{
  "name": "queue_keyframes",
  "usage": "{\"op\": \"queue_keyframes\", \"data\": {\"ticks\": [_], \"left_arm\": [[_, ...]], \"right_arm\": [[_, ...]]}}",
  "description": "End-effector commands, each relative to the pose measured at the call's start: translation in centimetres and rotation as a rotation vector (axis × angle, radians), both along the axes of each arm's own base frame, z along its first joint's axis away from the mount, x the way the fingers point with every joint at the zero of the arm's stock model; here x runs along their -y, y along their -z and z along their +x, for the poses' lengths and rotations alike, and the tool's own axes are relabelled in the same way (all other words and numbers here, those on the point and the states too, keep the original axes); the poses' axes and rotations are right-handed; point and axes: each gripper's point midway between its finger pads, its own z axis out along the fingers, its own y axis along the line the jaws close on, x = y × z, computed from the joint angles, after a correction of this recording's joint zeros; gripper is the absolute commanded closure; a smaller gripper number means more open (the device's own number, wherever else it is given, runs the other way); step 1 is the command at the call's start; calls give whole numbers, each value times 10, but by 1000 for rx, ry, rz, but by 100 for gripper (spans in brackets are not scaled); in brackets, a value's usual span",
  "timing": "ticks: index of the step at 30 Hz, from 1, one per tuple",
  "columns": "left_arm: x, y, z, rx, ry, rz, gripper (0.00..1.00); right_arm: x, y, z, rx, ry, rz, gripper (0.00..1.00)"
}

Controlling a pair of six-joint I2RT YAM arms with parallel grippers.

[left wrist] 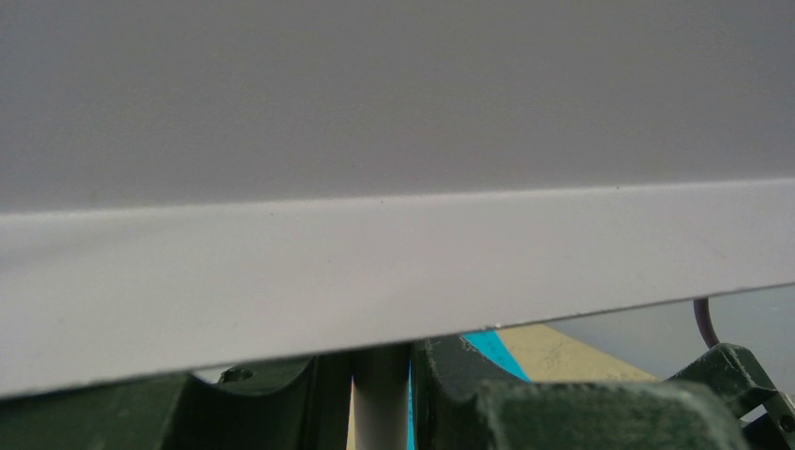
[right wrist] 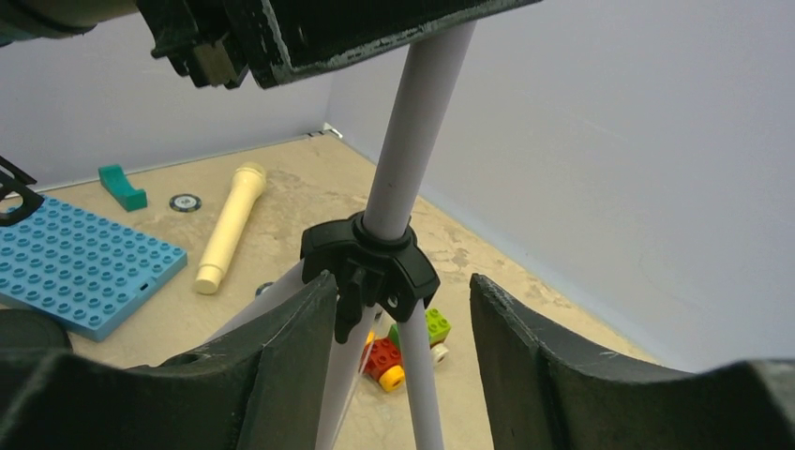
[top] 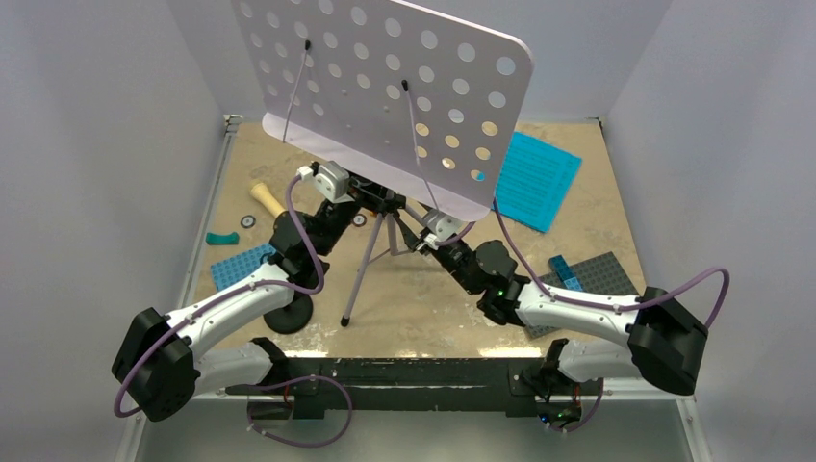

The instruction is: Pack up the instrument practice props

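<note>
Two arms meet at the music stand [top: 385,87] in the middle of the tabletop [top: 433,308]. Toward the left edge lie a small teal curved piece [top: 223,238] and, nearer the front, a blue studded baseplate [top: 241,265]. The cream toy microphone [top: 267,199] lies on its side just behind them, toward the far left corner, touching neither. The round black base of the mic stand [top: 289,316] sits near the front edge, partly under the left arm. The left gripper [left wrist: 382,398] is clamped on the music stand's white pole just under the lavender perforated desk; its wrist view shows the pole pinched between both fingers [left wrist: 272,403], with the desk's lip filling most of the frame. The stand is upright on its white tripod [top: 364,274], its desk tilted. The right gripper [right wrist: 398,366] is lower, at the black hub where the legs spread. Its jaws stand apart on either side of the legs and grip nothing. Small coloured bricks [right wrist: 403,347] lie on the tabletop beyond the legs. The teal sheet-music pages [top: 537,178] lie flat toward the far right corner, partly behind the desk's corner. A grey studded baseplate [top: 601,279] carrying a blue brick [top: 563,268] lies toward the right edge, partly under the right arm
</note>
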Motion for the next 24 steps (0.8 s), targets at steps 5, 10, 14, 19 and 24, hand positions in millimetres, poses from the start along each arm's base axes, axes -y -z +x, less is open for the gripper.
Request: {"op": "queue_keyframes", "data": {"ticks": [5,10,14,19,24], "left_arm": [[18,48,3,-151,48,102,100],[18,50,3,-158,45,105,100],[16,51,3,-157,40,109,100],[17,52,2,-160,44,112,100],[19,54,3,-167,50,113,100]], "right_arm": [[-12,-38,4,46,-10,70,49],[-19,-28,7,32,-11,17,67],[-23,-18,5,22,-35,-23,70],[-22,-7,3,2,-44,-54,58],[-20,-5,7,14,-17,-74,64]]}}
